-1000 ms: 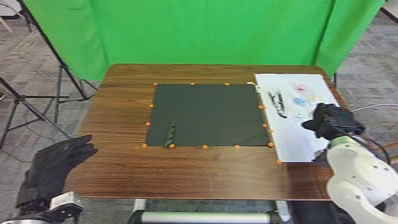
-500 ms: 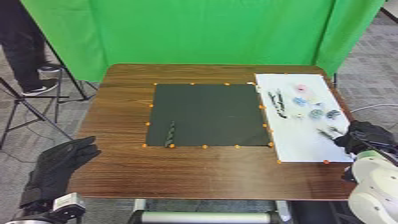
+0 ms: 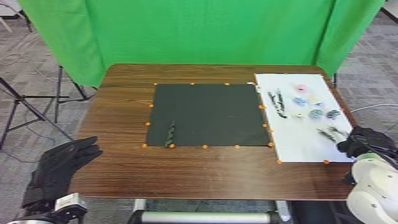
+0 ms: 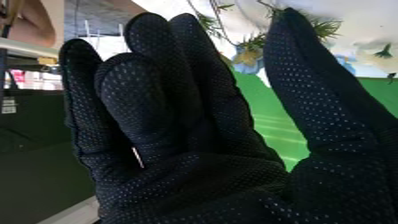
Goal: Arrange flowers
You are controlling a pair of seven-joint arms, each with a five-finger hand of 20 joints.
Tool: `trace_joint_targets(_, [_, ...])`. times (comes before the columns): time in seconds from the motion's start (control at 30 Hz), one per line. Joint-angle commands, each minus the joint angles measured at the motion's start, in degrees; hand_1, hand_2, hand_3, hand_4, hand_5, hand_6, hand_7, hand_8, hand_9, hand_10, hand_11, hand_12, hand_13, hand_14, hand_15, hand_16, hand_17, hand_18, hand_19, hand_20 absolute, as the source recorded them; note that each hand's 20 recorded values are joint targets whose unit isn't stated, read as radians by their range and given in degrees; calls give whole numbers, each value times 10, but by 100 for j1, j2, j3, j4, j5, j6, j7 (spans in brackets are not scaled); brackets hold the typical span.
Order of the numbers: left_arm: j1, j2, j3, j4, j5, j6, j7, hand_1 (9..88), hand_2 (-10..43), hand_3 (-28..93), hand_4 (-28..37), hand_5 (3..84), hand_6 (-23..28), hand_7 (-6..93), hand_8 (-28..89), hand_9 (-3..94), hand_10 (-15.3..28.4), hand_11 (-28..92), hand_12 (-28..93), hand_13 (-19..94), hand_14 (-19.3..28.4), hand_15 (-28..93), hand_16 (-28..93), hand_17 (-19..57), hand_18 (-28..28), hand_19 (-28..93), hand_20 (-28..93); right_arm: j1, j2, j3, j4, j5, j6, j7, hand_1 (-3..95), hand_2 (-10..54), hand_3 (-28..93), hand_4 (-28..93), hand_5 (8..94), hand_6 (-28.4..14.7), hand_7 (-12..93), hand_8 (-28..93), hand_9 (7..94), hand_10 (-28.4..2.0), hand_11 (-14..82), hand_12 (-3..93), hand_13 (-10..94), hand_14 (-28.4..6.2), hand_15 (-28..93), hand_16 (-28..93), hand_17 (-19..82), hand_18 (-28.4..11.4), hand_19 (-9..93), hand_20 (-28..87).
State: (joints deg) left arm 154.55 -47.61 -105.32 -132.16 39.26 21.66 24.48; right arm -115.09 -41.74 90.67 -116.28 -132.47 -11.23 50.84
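Observation:
In the head view, my right hand (image 3: 364,142) is at the white sheet's (image 3: 302,146) near right edge, beside some slender green sprigs (image 3: 330,134). The right wrist view has my right hand (image 4: 178,120) open and empty, its fingers and thumb apart. On the sheet lie a pink flower (image 3: 302,88), blue flowers (image 3: 299,101), green clusters (image 3: 316,114) and long dark stems (image 3: 278,103). One dark green stem (image 3: 171,134) lies on the black mat (image 3: 209,112), near its lower left. My left hand (image 3: 64,161) is held up, nearly closed, off the table's left side.
The brown table (image 3: 195,175) surrounds the mat, with small orange markers (image 3: 205,146) along the mat's edges. A green curtain (image 3: 213,35) hangs behind. A black stand (image 3: 22,107) is on the floor at the left.
My right hand has moved right and nearer from over the white sheet, uncovering the flowers and sprigs there. The left hand has stayed in place.

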Motion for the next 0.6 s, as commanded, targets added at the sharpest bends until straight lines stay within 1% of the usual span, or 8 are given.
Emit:
trace_joint_targets(0.03, [56,12,11,-17,-28,-60,-11,270,60,801,-203,512,159,178,-95,420,233,426,105,285,279,623,-130,-93,209,579,171,-10,-31,-46,89,15,-195,116,333,-27,762,-215,664,-126,187,-77,654,-226,452,227,652,-152,764,218,355,-273,932,-134])
trace_joint_targets(0.07, [6,6,15,-4,-12,-100,-59,270,60,801,-203,512,159,178,-94,420,233,426,105,285,279,623,-130,-93,209,579,171,-51,-43,-18,81,12,-203,132,333,-27,762,-216,665,-127,187,-77,654,-227,452,227,652,-152,764,217,355,-273,932,-135])
trace_joint_targets(0.1, [20,10,25,-13,-19,-83,-29,270,60,800,-203,512,159,178,-94,420,233,426,105,285,279,623,-130,-93,209,579,171,-7,-39,-43,104,26,-205,130,334,-28,761,-216,665,-127,187,-76,655,-226,452,227,652,-152,764,217,355,-273,932,-135])
trace_joint_targets(0.17, [-11,5,18,-12,-4,-95,-65,270,60,801,-203,512,160,177,-95,420,233,426,105,285,279,623,-130,-93,209,579,170,-6,-50,-38,124,77,-188,143,337,-28,760,-217,668,-126,188,-76,656,-225,453,227,653,-152,764,216,355,-273,932,-135])
trace_joint_targets(0.33, [4,34,36,-7,-34,-58,-13,270,60,800,-203,512,159,177,-94,420,233,426,105,285,279,623,-130,-93,208,579,171,113,-86,-114,258,222,-94,207,338,-28,760,-218,673,-122,194,-76,662,-223,453,226,658,-149,761,214,357,-272,932,-137])
trace_joint_targets(0.53, [-76,-21,55,6,8,-112,-99,270,60,800,-203,512,159,177,-95,420,233,425,105,285,280,623,-131,-93,209,579,171,212,-140,-169,421,352,49,315,348,-24,762,-221,688,-114,204,-77,680,-214,455,226,671,-143,756,212,363,-270,932,-135])
trace_joint_targets(0.57, [-50,-12,52,-2,-4,-92,-79,270,60,801,-202,512,159,177,-95,420,234,425,105,285,279,623,-131,-93,209,579,171,262,-135,-212,458,353,88,319,349,-24,762,-222,689,-113,206,-78,682,-214,455,227,672,-142,756,212,364,-269,932,-135])
trace_joint_targets(0.6, [-94,-21,53,14,17,-118,-124,270,60,801,-203,512,159,178,-95,420,234,425,105,285,279,623,-131,-93,209,579,171,236,-130,-207,462,353,125,342,351,-23,762,-224,692,-112,209,-78,686,-212,456,227,674,-141,755,211,365,-268,932,-134])
